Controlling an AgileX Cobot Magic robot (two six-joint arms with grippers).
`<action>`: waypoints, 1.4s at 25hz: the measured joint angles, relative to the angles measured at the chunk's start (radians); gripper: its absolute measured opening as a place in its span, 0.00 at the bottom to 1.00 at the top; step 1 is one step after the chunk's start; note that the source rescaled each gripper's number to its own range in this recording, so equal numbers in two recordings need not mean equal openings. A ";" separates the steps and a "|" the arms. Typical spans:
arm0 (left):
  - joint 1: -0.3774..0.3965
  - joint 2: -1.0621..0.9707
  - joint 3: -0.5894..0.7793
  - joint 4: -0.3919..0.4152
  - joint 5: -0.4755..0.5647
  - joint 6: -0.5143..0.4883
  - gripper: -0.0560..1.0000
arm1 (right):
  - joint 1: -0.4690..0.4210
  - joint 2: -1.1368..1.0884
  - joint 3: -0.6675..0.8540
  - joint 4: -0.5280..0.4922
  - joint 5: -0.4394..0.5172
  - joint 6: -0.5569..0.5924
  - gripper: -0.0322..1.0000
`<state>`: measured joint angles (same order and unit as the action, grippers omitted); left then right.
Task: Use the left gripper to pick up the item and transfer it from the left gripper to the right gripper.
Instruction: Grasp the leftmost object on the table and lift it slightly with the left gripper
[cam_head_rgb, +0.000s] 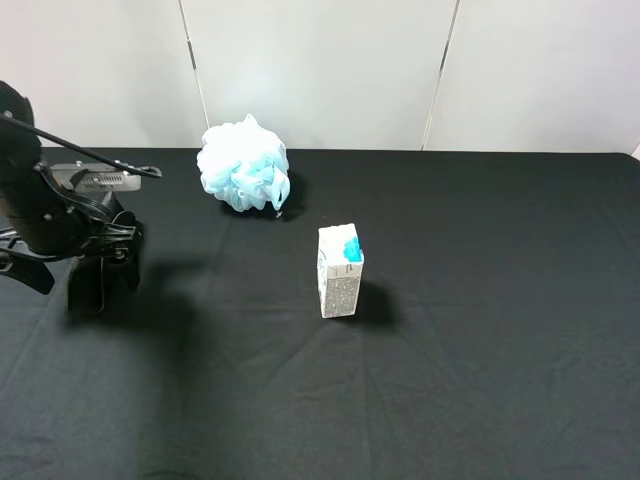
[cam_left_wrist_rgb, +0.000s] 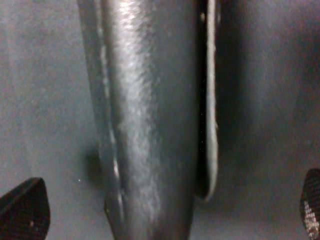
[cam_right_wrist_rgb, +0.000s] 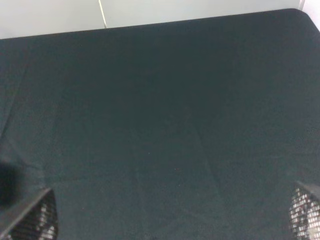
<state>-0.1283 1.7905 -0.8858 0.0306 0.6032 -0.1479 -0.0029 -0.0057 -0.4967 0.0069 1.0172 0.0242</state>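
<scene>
The item, a long matte black case (cam_left_wrist_rgb: 145, 125), fills the left wrist view, lying on the black cloth. My left gripper (cam_left_wrist_rgb: 165, 210) is open and low over it, with one fingertip (cam_left_wrist_rgb: 22, 210) on each side of the case and apart from it. In the exterior high view the left gripper (cam_head_rgb: 100, 280) hangs at the table's left edge, and the case cannot be told apart from the fingers and their shadow there. My right gripper (cam_right_wrist_rgb: 170, 220) is open and empty above bare cloth. It is out of the exterior high view.
A small white-and-teal carton (cam_head_rgb: 340, 270) stands upright near the table's middle. A light-blue-and-white mesh bath puff (cam_head_rgb: 245, 165) sits at the back, left of centre. The black tablecloth (cam_head_rgb: 480, 330) covers the table up to white wall panels behind.
</scene>
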 joint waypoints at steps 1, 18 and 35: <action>0.000 0.009 -0.001 0.001 -0.008 -0.003 1.00 | 0.000 0.000 0.000 0.000 0.000 0.000 1.00; 0.000 0.046 -0.006 0.106 -0.070 -0.086 1.00 | 0.000 0.000 0.000 0.000 0.000 0.000 1.00; 0.000 0.087 -0.007 0.104 -0.085 -0.090 0.53 | 0.000 0.000 0.000 0.000 0.000 0.000 1.00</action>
<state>-0.1283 1.8770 -0.8923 0.1346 0.5178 -0.2379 -0.0029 -0.0057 -0.4967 0.0069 1.0173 0.0242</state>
